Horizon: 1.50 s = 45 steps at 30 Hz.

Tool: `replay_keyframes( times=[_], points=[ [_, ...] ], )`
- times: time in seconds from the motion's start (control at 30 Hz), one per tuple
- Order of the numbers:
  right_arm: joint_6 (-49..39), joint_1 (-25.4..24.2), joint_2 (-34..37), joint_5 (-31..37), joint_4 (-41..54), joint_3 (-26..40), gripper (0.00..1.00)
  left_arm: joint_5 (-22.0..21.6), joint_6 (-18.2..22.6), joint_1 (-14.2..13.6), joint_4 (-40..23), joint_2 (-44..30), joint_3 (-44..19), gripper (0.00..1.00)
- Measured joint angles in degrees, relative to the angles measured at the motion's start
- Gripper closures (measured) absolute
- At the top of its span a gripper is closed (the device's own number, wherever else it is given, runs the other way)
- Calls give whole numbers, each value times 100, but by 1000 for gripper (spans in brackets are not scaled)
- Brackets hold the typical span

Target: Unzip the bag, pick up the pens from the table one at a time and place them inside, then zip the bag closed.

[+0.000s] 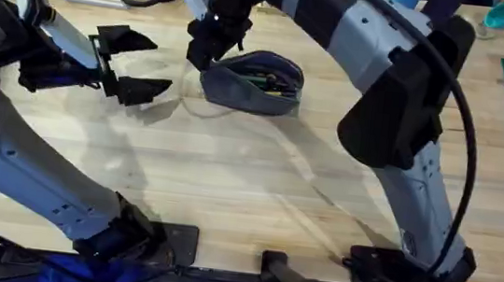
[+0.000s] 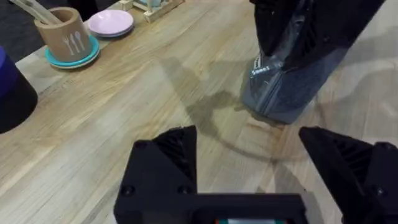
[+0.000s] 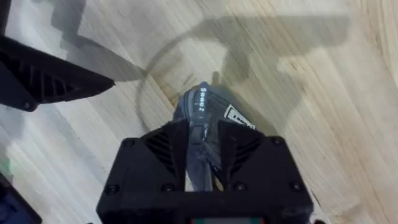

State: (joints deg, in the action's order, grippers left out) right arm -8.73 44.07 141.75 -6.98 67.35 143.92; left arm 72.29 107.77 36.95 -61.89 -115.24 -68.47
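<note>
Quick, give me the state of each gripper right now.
Left gripper: open, holding nothing, beside the bag.
Right gripper: closing on the bag's end, at the zipper.

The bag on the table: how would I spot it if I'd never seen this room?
Start at the wooden table and look toward its far middle. There lies a blue-grey fabric bag, gaping open with pens inside. Unlike anything nearby, it is soft, and the right gripper is closing on its end.
</note>
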Motion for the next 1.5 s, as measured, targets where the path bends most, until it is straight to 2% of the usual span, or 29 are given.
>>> replay_keyframes(
  times=[0.1, 0.2, 0.37, 0.9, 1.5],
  points=[
    [-4, 0, 0, -20, 0, 0, 752, 0, 0, 0, 0, 0, 0, 7],
    [-2, 0, 0, -41, -4, 0, 863, 0, 0, 0, 0, 0, 0, 7],
    [-3, 0, 0, -59, -46, 0, 960, 0, 0, 0, 1, 0, 0, 8],
    [-4, 0, 0, -59, -19, 38, 973, 0, 0, 0, 24, 0, 0, 7],
    [15, 0, 0, -44, 489, 712, 973, 13, -26, 0, 24, 0, 0, 8]
  ],
)
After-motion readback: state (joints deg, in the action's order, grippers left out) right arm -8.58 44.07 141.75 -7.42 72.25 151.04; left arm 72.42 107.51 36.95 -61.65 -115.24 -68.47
